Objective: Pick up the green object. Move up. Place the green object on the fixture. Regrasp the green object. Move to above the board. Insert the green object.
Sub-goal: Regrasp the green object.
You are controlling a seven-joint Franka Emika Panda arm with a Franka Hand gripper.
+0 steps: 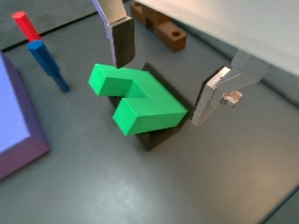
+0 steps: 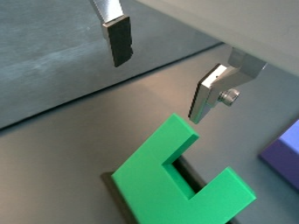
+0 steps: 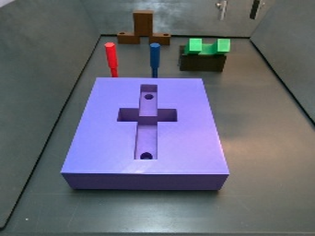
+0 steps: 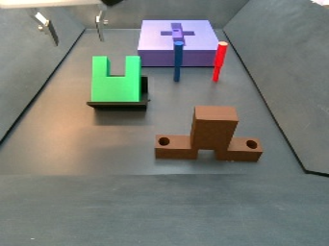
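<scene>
The green object point(image 1: 135, 96) point(image 2: 176, 179) is a bright U-shaped block propped at a slant on the dark fixture point(image 1: 165, 136) point(image 3: 204, 64), which shows as a broad dark block under it. Both side views show the green object point(image 3: 207, 45) point(image 4: 115, 79) resting there, well apart from the lavender board point(image 3: 185, 138) point(image 4: 157, 36). My gripper point(image 1: 166, 74) point(image 2: 163, 74) hangs above the piece. It is open, with nothing between the fingers, and touches nothing. High in the side views only the gripper's point(image 3: 239, 9) point(image 4: 73, 21) fingertips show.
A red peg point(image 3: 110, 57) and a blue peg point(image 3: 154, 57) stand upright between the board and the back wall. A brown wooden T-shaped stand point(image 3: 147, 26) point(image 4: 209, 135) sits near the fixture. Sloped dark walls ring the floor.
</scene>
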